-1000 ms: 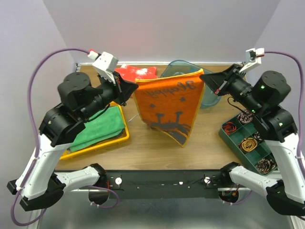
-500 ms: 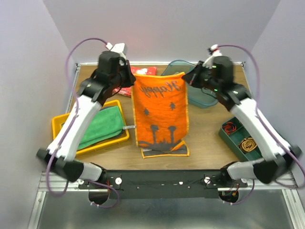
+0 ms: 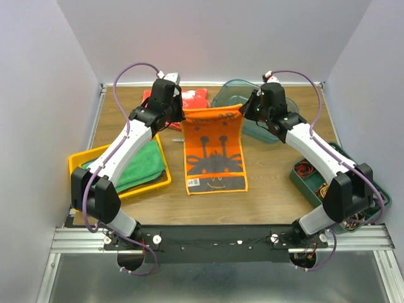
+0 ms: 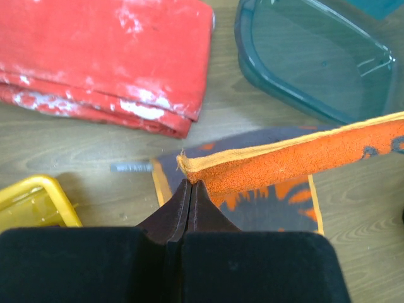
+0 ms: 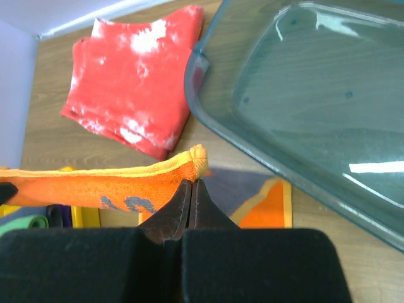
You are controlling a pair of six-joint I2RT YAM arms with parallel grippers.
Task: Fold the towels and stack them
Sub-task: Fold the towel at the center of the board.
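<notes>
**Orange towel held by its two far corners**

The wooden table [image 3: 278,189] carries everything. At its middle is the orange towel [image 3: 214,151], a soft terry cloth with dark grey markings and a yellow hem. Its near part lies flat on the wood, and its far edge is lifted and stretched straight between the two arms. To the left is a yellow plastic tray [image 3: 74,166] with a folded bright green towel [image 3: 136,163] lying in it. At the far right is a teal see-through tub [image 3: 228,96]. A green compartment box [image 3: 306,175] holding coiled cables stands at the right edge. A folded red white-speckled cloth [image 3: 192,98] lies at the far side, just beside the tub.

The left gripper [image 4: 190,184] is pinched tight on the towel's far left corner. The right gripper [image 5: 191,183] is clamped the same way on the far right corner, near the tub's rim.
</notes>
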